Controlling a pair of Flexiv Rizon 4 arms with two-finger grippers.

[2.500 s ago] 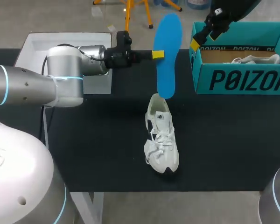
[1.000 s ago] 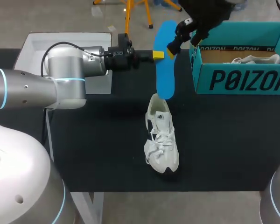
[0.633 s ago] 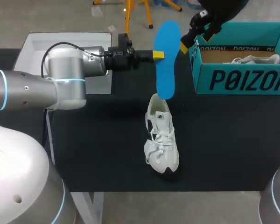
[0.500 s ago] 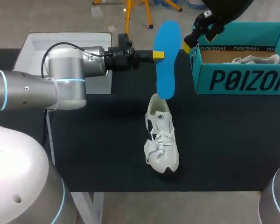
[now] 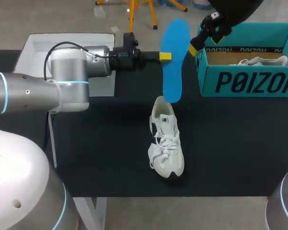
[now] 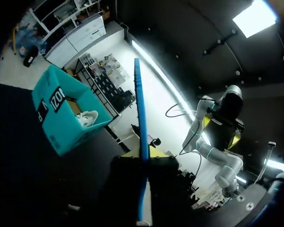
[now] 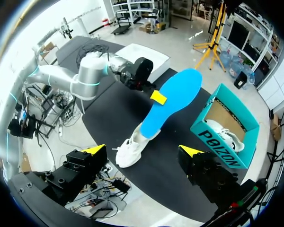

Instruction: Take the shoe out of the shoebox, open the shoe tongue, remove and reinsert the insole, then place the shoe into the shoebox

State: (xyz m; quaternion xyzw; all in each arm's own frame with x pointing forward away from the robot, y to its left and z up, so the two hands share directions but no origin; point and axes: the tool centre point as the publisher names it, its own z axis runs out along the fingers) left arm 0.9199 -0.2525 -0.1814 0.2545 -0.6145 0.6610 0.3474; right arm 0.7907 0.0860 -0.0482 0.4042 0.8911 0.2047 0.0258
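Observation:
My left gripper point(image 5: 164, 56) is shut on the edge of a blue insole point(image 5: 174, 60), which hangs upright with its lower end just above the heel of a white shoe point(image 5: 166, 140) lying on the black table. In the left wrist view the insole point(image 6: 141, 142) shows edge-on between my fingers. My right gripper point(image 5: 203, 42) stands open in the air between the insole's top and the teal shoebox point(image 5: 249, 79), holding nothing. From the right wrist view, the gripper point(image 7: 143, 150) looks down on the insole point(image 7: 176, 97), the shoe point(image 7: 131, 147) and the shoebox point(image 7: 226, 133).
A second white shoe point(image 5: 262, 61) lies inside the shoebox. A white lid or tray point(image 5: 38, 45) sits at the back left, partly hidden by my left arm point(image 5: 62, 84). Black tabletop point(image 5: 230, 143) lies bare around the shoe.
My right gripper has drawn back to the right, from beside the insole toward the shoebox corner. The left gripper and insole have shifted slightly right. The shoe has not moved.

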